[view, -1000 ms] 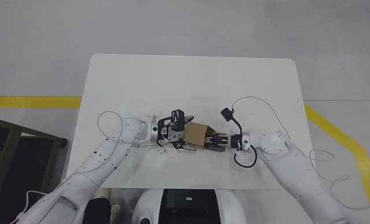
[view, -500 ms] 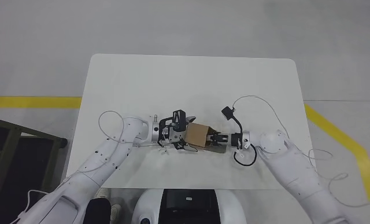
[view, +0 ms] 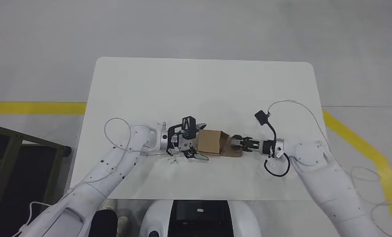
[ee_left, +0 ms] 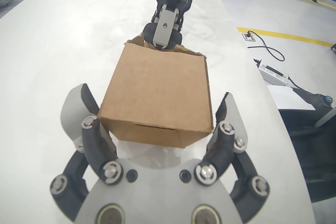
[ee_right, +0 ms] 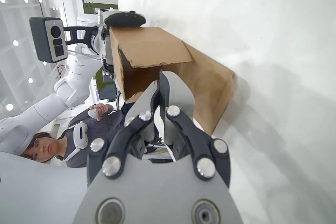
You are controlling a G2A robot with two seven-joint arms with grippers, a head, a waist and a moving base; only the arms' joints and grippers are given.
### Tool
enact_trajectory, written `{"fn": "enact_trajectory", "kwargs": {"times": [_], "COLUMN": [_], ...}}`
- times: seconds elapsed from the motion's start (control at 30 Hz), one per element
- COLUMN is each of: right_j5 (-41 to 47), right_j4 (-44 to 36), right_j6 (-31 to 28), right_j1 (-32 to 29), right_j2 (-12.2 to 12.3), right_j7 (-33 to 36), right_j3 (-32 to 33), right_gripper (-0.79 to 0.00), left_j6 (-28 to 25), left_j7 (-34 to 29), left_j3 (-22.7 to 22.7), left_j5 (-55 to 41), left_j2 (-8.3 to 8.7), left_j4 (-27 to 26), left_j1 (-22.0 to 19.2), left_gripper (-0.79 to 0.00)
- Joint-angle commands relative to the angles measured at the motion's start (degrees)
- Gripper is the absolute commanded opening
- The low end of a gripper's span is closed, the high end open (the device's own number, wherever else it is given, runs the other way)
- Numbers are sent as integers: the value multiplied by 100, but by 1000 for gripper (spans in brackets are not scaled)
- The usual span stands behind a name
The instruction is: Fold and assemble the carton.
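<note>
You are mid-fold: the carton (view: 210, 142) is held above the table (view: 153, 90) with its closed end between the left gripper's (ee_left: 153, 93) jaws, which are spread wide and pressed on its two sides. Its open end, with loose flaps, sits just ahead of the right gripper's (ee_right: 158, 78) jaws, pinched together on nothing. Both arms lie low and level, pointing at each other; next, I judge, you push a loose flap inward with the closed tips while the left grip stops the carton sliding.
</note>
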Motion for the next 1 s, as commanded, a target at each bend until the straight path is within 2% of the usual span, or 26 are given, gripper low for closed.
{"fn": "enact_trajectory", "kwargs": {"times": [0.0,0.27,0.4,0.67,0.97], "right_j5": [-120,-324,-178,36,294], "right_j4": [-4,236,309,240,291], "right_j6": [47,-46,-248,-245,-126], "right_j1": [40,361,451,389,317], "right_j2": [-3,-99,-139,-152,-229], "right_j7": [-102,-353,-159,78,-168], "right_j3": [-4,-283,-406,-467,-628], "right_gripper": [-785,-785,-785,-785,-785], "left_j6": [2,-16,-9,-33,-42], "left_j7": [8,20,16,-33,-35], "left_j3": [-19,-109,-149,-169,-154], "left_j5": [7,47,52,48,50], "left_j2": [4,32,42,43,24], "left_j4": [1,-47,-68,-104,-98], "left_j1": [7,47,70,99,85], "left_gripper": [0,0,0,0,0]}}
